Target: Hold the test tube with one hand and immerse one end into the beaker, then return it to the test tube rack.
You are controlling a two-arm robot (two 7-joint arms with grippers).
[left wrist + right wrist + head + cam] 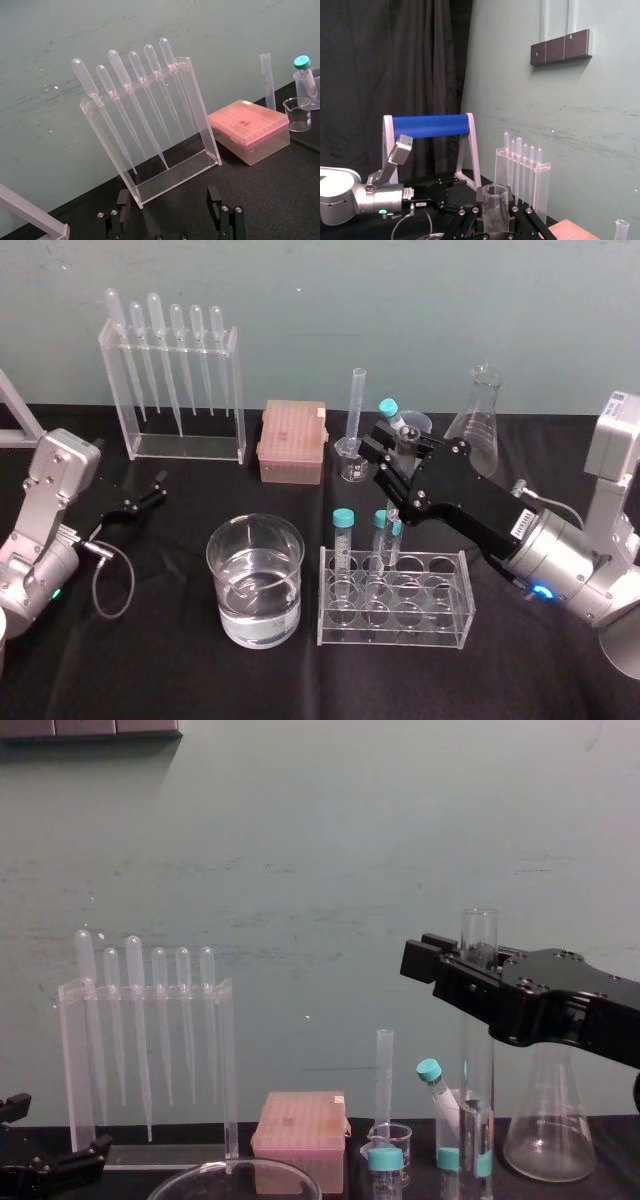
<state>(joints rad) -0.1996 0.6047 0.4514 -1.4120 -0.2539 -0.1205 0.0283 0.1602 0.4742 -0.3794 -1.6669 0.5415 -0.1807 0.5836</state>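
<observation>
Nearest the front edge of the black surface [150, 670], the beaker [222, 575] is seen at centre-left, partly filled with clear liquid. Just to its right the clear test tube rack [440, 638] is set, with short teal-capped tubes [343, 532] standing in its far row.

The test tube [478, 1070] is held upright over the far side of the rack, apart from the beaker. It is clamped near its open rim by the right tool [392, 453], whose fingers are closed against the glass on both sides. The lower end of the tube is lowered among the capped tubes; whether it is seated in a hole cannot be told.

The left tool [143, 498] is kept low over the surface at the far left, well apart from the beaker. Its fingers [122, 200] are spread wide and nothing is held between them.

Along the far wall, a stand of plastic pipettes [180, 390] is placed at left, a pink box [292, 445] at centre, and a conical flask [480, 425] at right.
</observation>
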